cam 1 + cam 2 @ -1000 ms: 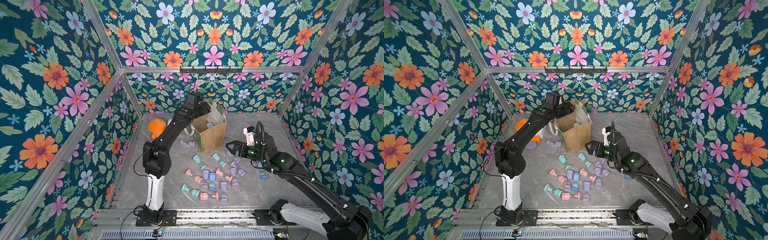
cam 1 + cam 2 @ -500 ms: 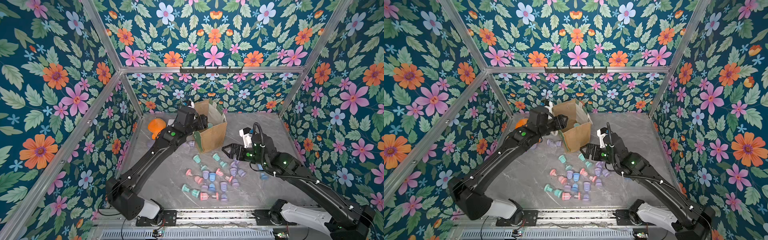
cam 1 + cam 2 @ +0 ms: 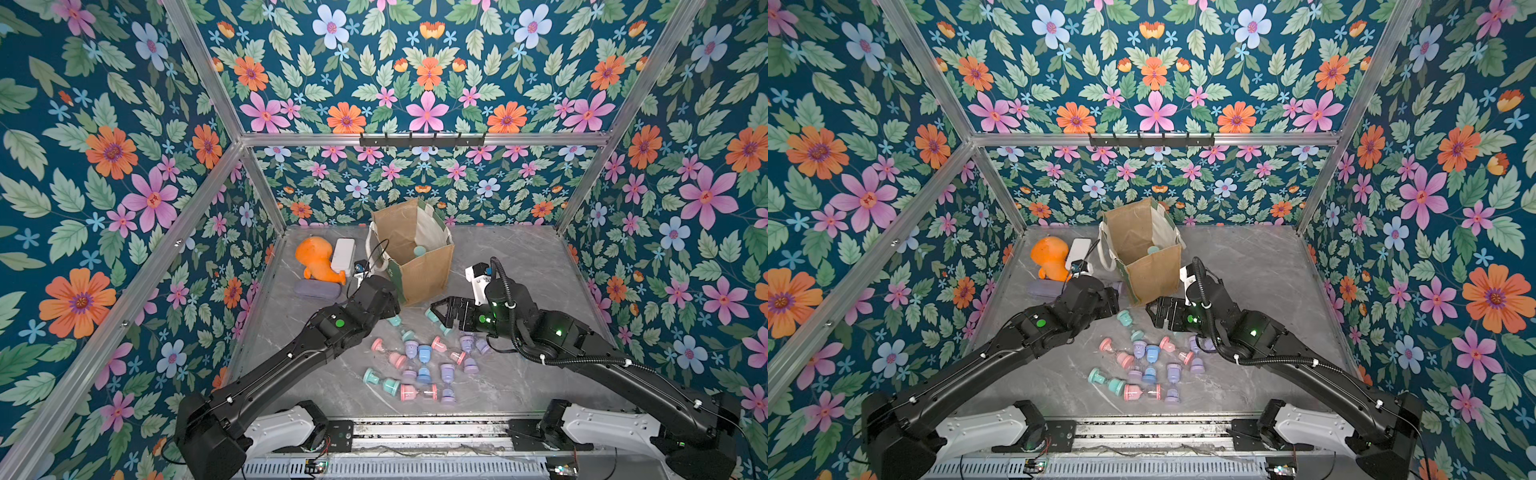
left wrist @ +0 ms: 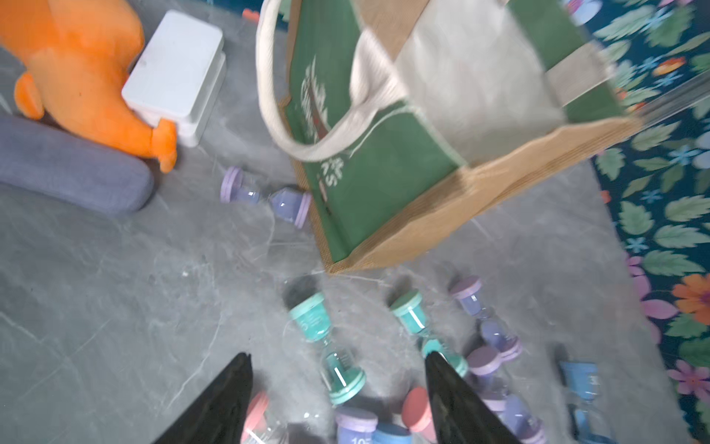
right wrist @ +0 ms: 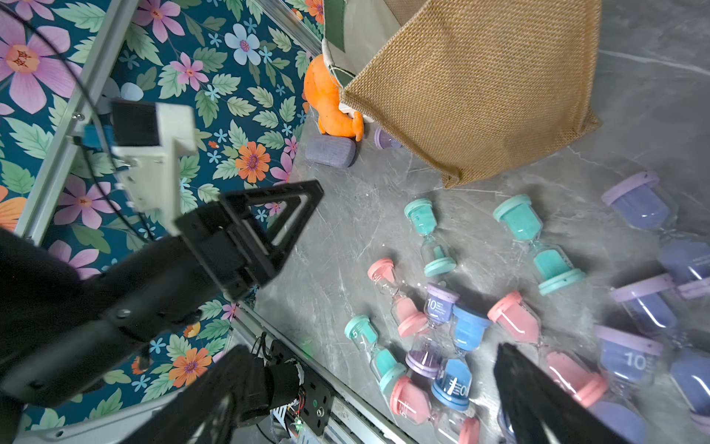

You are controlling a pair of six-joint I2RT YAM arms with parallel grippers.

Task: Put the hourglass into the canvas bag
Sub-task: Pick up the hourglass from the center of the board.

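In both top views the tan canvas bag [image 3: 428, 274] stands open at the counter's [image 3: 519, 257] far side, 1 bagged hourglass [image 3: 419, 250] inside and loose hourglasses [image 3: 424, 354] before it

Left wrist shows its green printed panel; the left pincer [image 4: 338, 355] is half open, empty, over a lying teal hourglass [image 4: 326, 338]

Right wrist: right pincer [image 5: 369, 348] wide, empty

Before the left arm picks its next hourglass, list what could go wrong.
1. The open left end effector hangs over a teal hourglass in a crowded pile; closing may catch neighbours.
2. The right end effector hovers by the same pile; the arms could collide.
3. The loose handle on the canvas bag might snag an arm.
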